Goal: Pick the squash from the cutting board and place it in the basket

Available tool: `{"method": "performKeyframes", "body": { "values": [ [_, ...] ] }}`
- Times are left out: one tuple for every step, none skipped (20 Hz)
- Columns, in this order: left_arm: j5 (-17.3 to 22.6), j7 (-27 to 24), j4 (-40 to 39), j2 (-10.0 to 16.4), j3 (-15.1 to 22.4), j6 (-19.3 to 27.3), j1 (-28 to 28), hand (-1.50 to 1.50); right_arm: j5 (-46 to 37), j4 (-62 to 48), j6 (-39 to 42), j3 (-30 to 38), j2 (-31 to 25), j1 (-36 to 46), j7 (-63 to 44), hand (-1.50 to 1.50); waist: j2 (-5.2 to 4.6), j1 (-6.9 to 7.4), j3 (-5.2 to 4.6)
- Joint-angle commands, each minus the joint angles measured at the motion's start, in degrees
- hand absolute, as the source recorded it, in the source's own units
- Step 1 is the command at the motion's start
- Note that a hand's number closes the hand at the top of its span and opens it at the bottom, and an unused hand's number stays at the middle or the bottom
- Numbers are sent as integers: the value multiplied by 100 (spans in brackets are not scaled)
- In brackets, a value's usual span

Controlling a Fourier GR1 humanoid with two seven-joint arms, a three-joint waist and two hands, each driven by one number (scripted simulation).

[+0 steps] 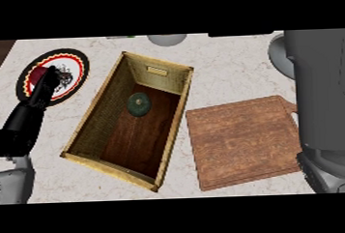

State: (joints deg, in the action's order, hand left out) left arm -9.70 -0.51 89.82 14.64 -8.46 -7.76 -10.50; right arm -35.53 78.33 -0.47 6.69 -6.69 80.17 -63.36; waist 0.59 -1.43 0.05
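left hand: black, at the view's left edge, over the plate. fingers stretched out and relaxed toward 1 o'clock, with nothing in them.
plate: round, with red, white and black rings, on the pale worktop at 10 o'clock from the basket. the left hand's fingertips lie over its middle.
basket: open wooden box in the middle of the view. its long axis runs from 7 o'clock to 1 o'clock, and it sits between the plate and the cutting board.
squash: dark green and round from above, so it shows no long axis. it lies on the basket's floor, in the far half and apart from the walls.
cutting board: brown wood, just beside the basket at its 4 o'clock, with nothing on the part in view.
right forearm: broad and grey, covering the board's right edge. the right hand shows nowhere, so i cannot tell whether it is open or closed.
key relation: the squash lies at 4 o'clock from the left hand's fingertips, with the basket's near wall between them. neither hand touches it.
judgement: the placing looks done. what is left is likely to keep the arms away from the basket.
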Motion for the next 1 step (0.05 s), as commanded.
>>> {"method": "performKeyframes", "body": {
  "values": [
    [128,-59,-40,67,-121,-110,178,0,-112,695,-104,551,-586,-358,-651,-150,10,-29,2]
  ]
}}
